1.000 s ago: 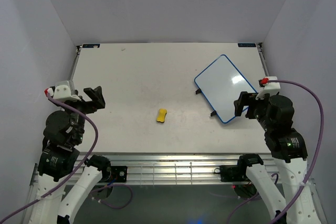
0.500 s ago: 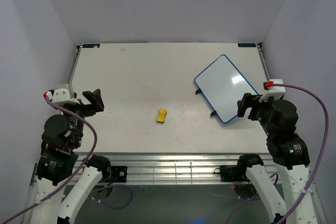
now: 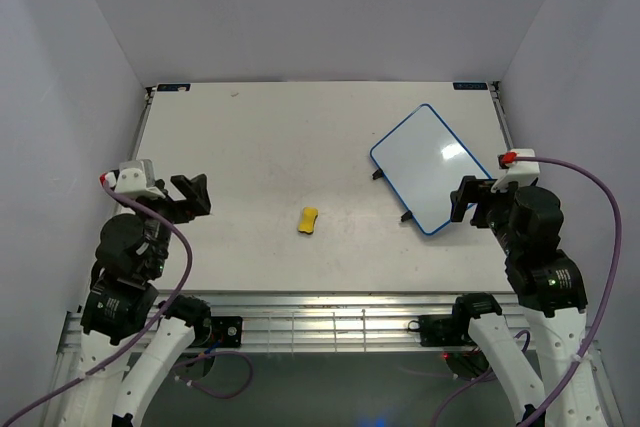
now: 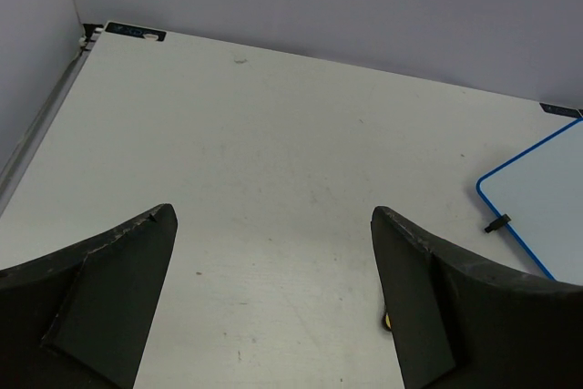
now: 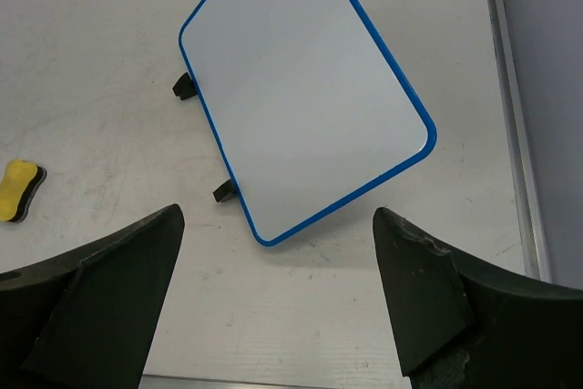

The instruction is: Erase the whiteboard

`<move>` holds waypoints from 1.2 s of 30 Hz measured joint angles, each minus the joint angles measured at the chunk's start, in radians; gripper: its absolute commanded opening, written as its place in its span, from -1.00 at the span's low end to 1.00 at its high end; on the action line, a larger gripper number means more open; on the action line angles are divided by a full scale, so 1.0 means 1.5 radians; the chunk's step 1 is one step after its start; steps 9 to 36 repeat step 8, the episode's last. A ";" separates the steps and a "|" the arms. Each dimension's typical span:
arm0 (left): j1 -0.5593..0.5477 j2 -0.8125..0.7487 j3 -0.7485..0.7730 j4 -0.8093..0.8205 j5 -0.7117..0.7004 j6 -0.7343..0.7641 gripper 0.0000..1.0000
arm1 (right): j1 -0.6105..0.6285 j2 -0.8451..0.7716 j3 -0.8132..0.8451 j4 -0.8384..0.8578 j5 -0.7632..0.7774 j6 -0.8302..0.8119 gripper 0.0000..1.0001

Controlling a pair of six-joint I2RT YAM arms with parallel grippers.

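Note:
The whiteboard (image 3: 430, 167) lies at the right of the table, turned at an angle, with a thin blue rim and small black feet. Its face shows no writing. It also shows in the right wrist view (image 5: 301, 88) and, in part, at the right edge of the left wrist view (image 4: 547, 216). My right gripper (image 3: 465, 199) is open and empty just off the board's near corner (image 5: 278, 214). My left gripper (image 3: 190, 194) is open and empty over the table's left side (image 4: 273, 216), far from the board.
A small yellow sponge (image 3: 309, 219) lies near the table's middle, also at the left edge of the right wrist view (image 5: 18, 190). Metal rails run along the table's right edge (image 5: 510, 88) and near edge (image 3: 320, 312). Grey walls enclose three sides.
My left gripper has shifted slightly right and toward the table's middle. My right gripper has barely moved. The board and the sponge have not moved.

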State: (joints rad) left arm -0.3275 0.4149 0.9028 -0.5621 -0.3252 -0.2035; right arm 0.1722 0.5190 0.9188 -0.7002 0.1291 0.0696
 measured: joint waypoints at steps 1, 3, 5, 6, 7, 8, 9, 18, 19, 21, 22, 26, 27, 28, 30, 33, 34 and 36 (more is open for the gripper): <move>0.000 0.000 -0.006 0.003 0.004 -0.005 0.96 | 0.000 0.000 -0.001 -0.001 0.000 0.000 0.80; 0.000 0.001 -0.018 0.006 0.013 -0.012 0.96 | 0.000 0.000 -0.001 0.000 0.001 0.001 0.80; 0.000 0.003 -0.024 0.006 0.018 -0.016 0.96 | 0.000 0.000 -0.001 0.000 0.002 0.001 0.80; 0.000 0.004 -0.025 0.007 0.020 -0.018 0.96 | 0.000 0.000 -0.001 0.000 0.002 0.001 0.80; 0.000 0.004 -0.026 0.007 0.021 -0.018 0.96 | 0.000 0.000 -0.001 0.000 0.001 0.001 0.80; 0.000 0.005 -0.026 0.008 0.023 -0.018 0.96 | 0.000 0.000 -0.001 0.000 0.001 0.001 0.80; 0.000 0.005 -0.026 0.008 0.023 -0.018 0.96 | 0.000 0.000 -0.001 0.000 0.001 0.001 0.80; 0.000 0.005 -0.026 0.008 0.023 -0.018 0.96 | 0.000 0.000 -0.001 0.000 0.001 0.001 0.80; 0.000 0.005 -0.026 0.008 0.023 -0.018 0.96 | 0.000 0.000 -0.001 0.000 0.001 0.001 0.80; 0.000 0.005 -0.026 0.008 0.023 -0.018 0.96 | 0.000 0.000 -0.001 0.000 0.001 0.001 0.80; 0.000 0.005 -0.026 0.008 0.023 -0.018 0.96 | 0.000 0.000 -0.001 0.000 0.001 0.001 0.80; 0.000 0.005 -0.026 0.008 0.023 -0.018 0.96 | 0.000 0.000 -0.001 0.000 0.001 0.001 0.80; 0.000 0.005 -0.026 0.008 0.023 -0.018 0.96 | 0.000 0.000 -0.001 0.000 0.001 0.001 0.80; 0.000 0.005 -0.026 0.008 0.023 -0.018 0.96 | 0.000 0.000 -0.001 0.000 0.001 0.001 0.80; 0.000 0.005 -0.026 0.008 0.023 -0.018 0.96 | 0.000 0.000 -0.001 0.000 0.001 0.001 0.80; 0.000 0.005 -0.026 0.008 0.023 -0.018 0.96 | 0.000 0.000 -0.001 0.000 0.001 0.001 0.80; 0.000 0.005 -0.026 0.008 0.023 -0.018 0.96 | 0.000 0.000 -0.001 0.000 0.001 0.001 0.80; 0.000 0.005 -0.026 0.008 0.023 -0.018 0.96 | 0.000 0.000 -0.001 0.000 0.001 0.001 0.80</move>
